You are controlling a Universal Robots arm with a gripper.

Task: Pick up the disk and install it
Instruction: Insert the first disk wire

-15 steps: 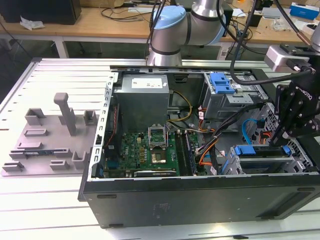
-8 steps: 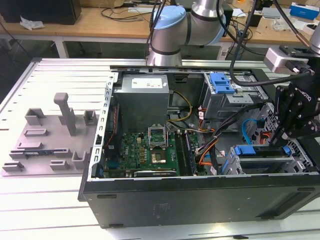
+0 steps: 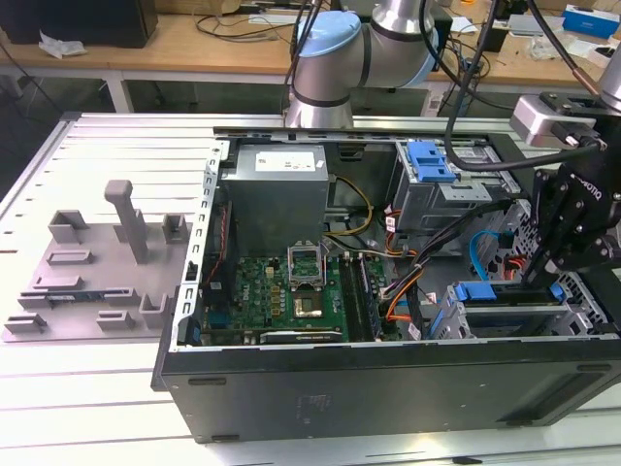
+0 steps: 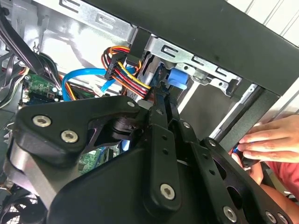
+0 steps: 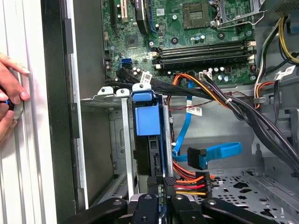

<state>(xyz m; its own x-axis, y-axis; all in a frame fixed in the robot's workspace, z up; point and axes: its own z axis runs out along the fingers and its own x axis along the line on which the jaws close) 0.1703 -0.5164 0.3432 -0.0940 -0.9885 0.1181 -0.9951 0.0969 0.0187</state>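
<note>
Disk (image 5: 148, 140), blue-framed and flat, sits in the metal bay (image 5: 122, 140), jaws opening at it.

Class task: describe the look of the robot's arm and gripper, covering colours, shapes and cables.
The arm has silver tube sections, a rounded joint and a pale blue cap. Black cables run alongside it. The gripper is matte black, built of angular linked plates with silver screws.

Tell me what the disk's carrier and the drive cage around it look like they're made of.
The disk's carrier looks like moulded blue plastic, smooth with a soft sheen. The drive cage looks like bare sheet metal: grey, thin folded edges, punched tabs.
</note>
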